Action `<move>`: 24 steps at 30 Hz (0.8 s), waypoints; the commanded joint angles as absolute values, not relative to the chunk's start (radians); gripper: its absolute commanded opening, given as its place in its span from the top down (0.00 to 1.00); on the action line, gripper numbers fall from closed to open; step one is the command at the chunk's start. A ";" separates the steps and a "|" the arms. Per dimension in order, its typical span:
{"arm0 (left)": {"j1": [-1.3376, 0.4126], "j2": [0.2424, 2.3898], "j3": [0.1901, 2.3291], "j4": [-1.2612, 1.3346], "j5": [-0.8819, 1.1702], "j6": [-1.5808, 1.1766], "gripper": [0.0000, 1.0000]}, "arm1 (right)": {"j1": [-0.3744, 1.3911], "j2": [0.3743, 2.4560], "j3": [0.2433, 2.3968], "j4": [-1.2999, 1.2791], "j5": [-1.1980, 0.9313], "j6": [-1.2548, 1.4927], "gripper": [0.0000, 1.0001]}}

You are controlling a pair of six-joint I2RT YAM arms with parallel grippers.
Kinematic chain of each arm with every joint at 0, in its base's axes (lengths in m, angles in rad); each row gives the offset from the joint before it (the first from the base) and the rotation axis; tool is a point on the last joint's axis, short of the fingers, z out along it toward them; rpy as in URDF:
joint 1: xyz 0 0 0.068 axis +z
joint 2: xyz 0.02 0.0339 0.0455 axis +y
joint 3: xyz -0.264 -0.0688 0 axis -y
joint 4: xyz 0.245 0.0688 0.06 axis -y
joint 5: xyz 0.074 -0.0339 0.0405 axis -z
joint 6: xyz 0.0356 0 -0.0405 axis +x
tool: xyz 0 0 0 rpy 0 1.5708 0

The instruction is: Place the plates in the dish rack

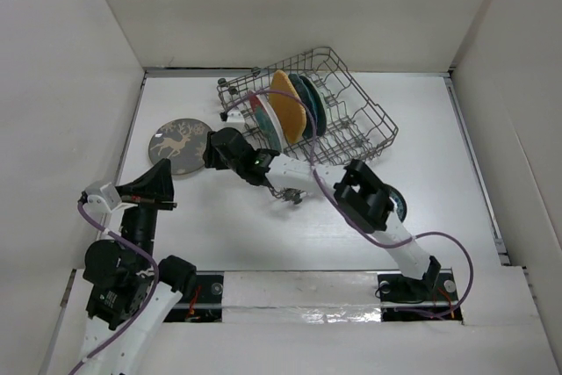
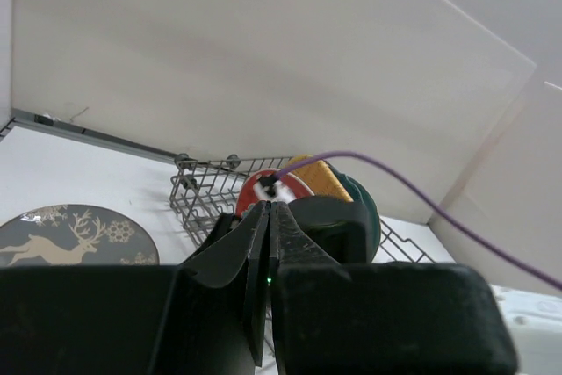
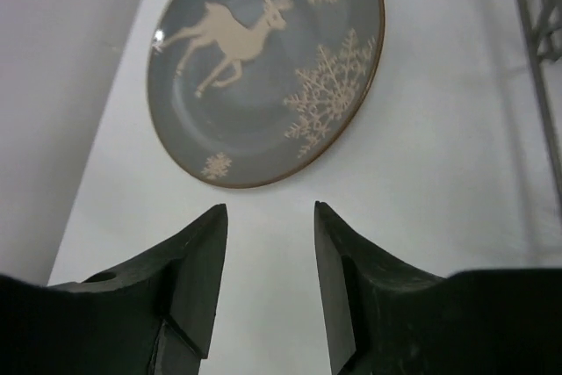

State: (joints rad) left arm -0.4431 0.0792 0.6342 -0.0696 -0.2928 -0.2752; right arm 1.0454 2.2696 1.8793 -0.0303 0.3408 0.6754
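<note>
Black wedge-shaped fingers (image 3: 198,278) of the right gripper (image 3: 270,217) fill the foreground of its wrist view. They are parted with nothing between them, just short of the rim of the grey deer plate (image 3: 263,68). The left gripper (image 2: 269,243) has its two black fingers pressed flat together, gripping nothing, near the table's left side. White and matte, the table (image 1: 439,138) carries one dish rack (image 1: 362,110), a large grey wire basket with raised sides, set askew at the far middle. Four plates stand on edge in it, packed side by side: a red-and-green plate (image 1: 258,117), a yellow woven plate (image 1: 288,104) and two teal plates (image 1: 313,104). The round, glossy deer plate, printed with snowflakes, lies flat left of the rack. One small dark dish (image 1: 399,208) peeks from under the right arm (image 1: 369,199).
</note>
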 commanded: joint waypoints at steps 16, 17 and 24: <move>-0.442 0.006 0.644 -0.011 -0.301 -0.295 0.96 | 1.015 2.632 2.299 -0.215 0.316 1.103 0.38; -0.442 0.005 0.644 -0.009 -0.299 -0.295 0.96 | 1.015 2.638 2.293 -0.186 0.305 1.118 0.38; -0.442 0.003 0.646 -0.008 -0.287 -0.290 0.95 | 0.983 2.711 2.326 -0.153 0.248 1.203 0.46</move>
State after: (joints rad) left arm -0.4431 0.0174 0.6342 -0.0563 -0.2974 -0.2901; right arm 1.0092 2.6682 2.2932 -0.1665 0.2756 1.1255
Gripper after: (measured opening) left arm 0.047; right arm 0.547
